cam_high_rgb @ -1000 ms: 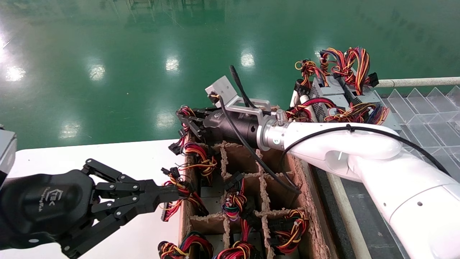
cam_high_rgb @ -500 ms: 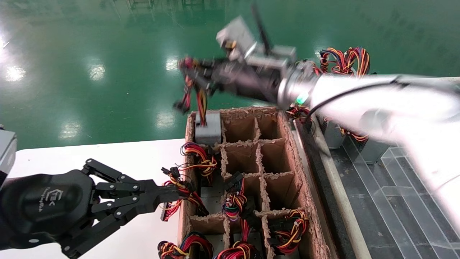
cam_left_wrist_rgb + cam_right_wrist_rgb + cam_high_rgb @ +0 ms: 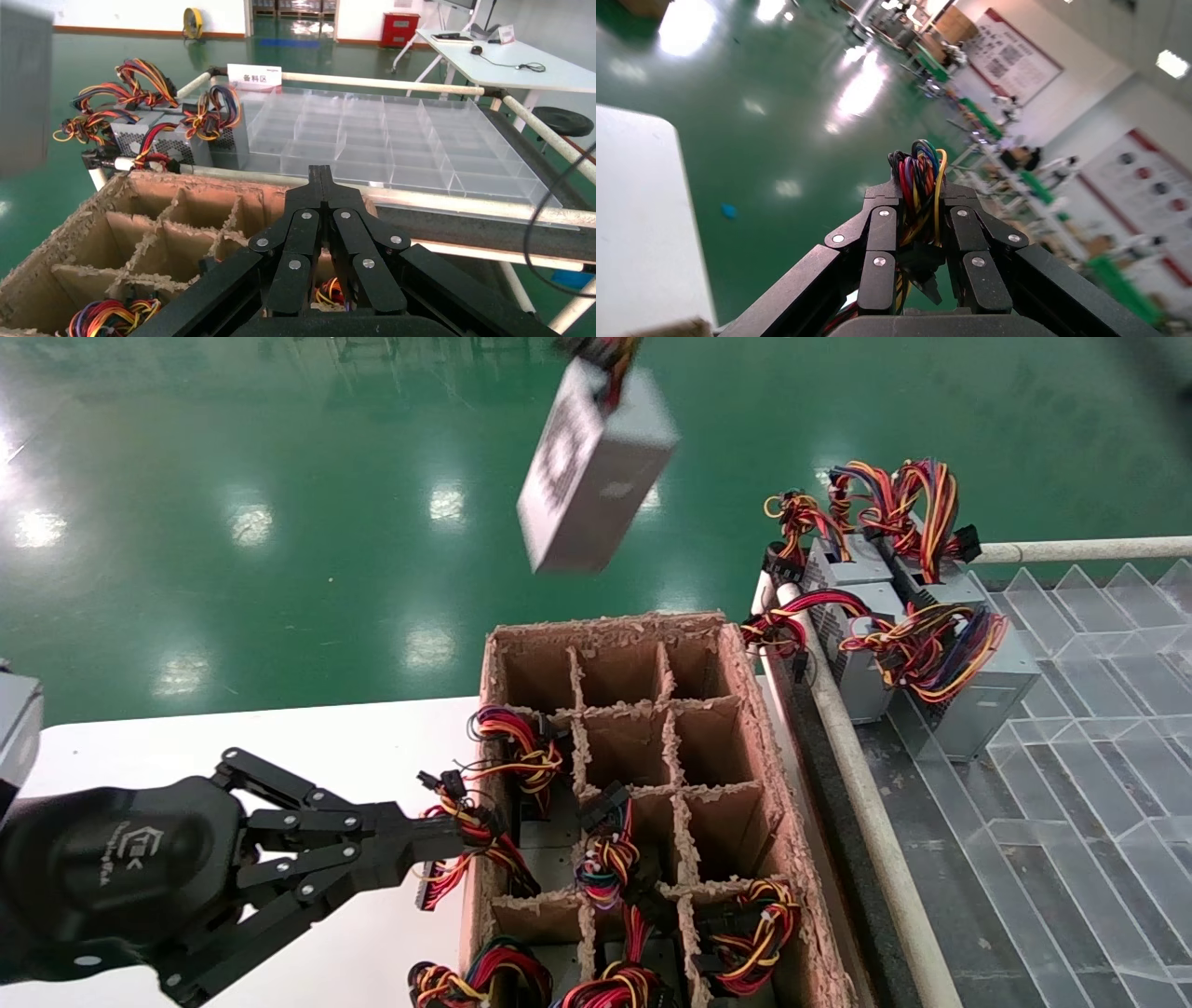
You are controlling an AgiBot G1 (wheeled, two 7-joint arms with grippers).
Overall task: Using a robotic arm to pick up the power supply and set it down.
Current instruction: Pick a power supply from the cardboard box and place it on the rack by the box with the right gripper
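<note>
The right gripper [image 3: 919, 203] has its fingers clamped on the wire bundle [image 3: 917, 168], while the left gripper [image 3: 438, 840] rests pinched empty beside the cardboard box [image 3: 801, 859]. Half a second ago the power supply [image 3: 596, 467] was just leaving its far-left cell; now it hangs high above the box, so pickup looks done and placement remains. Its long axis seems tilted, cable end uppermost.

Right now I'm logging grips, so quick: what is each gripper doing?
Left gripper: shut, empty, parked beside the cardboard box.
Right gripper: shut on the wire bundle; the power supply hangs below it.
</note>
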